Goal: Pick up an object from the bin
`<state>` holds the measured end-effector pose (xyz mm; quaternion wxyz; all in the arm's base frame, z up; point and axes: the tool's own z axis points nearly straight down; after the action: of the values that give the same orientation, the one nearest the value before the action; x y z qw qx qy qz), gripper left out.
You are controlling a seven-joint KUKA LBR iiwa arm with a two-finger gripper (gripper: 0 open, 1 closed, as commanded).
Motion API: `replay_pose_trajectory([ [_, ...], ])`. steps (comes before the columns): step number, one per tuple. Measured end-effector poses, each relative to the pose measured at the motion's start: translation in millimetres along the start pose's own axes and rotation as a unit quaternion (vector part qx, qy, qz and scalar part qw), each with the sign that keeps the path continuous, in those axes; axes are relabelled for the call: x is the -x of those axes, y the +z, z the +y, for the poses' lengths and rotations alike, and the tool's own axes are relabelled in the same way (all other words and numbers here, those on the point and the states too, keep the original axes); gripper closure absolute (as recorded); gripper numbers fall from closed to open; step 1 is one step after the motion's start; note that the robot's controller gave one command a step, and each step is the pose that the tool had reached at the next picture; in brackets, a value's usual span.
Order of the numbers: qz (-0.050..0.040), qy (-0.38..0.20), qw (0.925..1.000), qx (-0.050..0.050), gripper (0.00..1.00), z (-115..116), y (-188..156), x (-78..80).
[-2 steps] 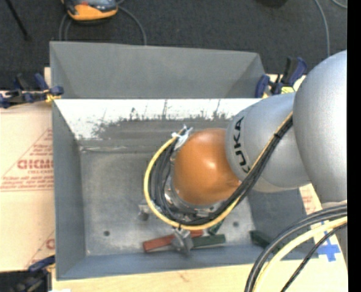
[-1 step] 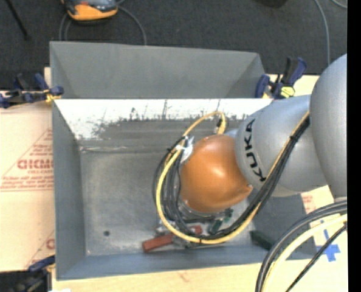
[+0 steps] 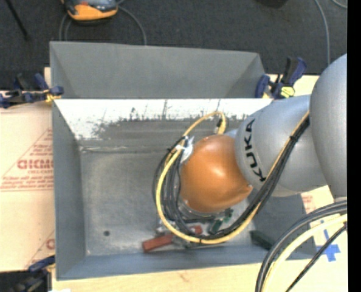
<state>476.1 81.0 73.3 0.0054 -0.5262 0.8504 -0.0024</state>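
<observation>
**Gripper low at the bin's lower edge, brown piece just left of it**

The arm (image 3: 290, 157) reaches in from the right. Its orange cover (image 3: 211, 172) hides most of the gripper (image 3: 189, 224), so I cannot tell whether its grip is apart or together. A reddish-brown piece (image 3: 158, 243) lies on the floor of the bin (image 3: 107, 187), lower centre of the frame by the near wall, just left of and below the gripper. A dark block (image 3: 261, 241) lies at lower right.

One camera looked down on the grey metal bin (image 3: 107, 181) from above and somewhat to one side, the bin central in view; the arm (image 3: 290, 151) reached in from the view's right.
</observation>
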Motion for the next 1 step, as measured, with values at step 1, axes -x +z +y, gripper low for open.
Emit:
replay_pose_trajectory([
  [1, 0.0025, 0.060, 0.9982, 0.004, 1.00, -7.1, -119.7, -5.8],
])
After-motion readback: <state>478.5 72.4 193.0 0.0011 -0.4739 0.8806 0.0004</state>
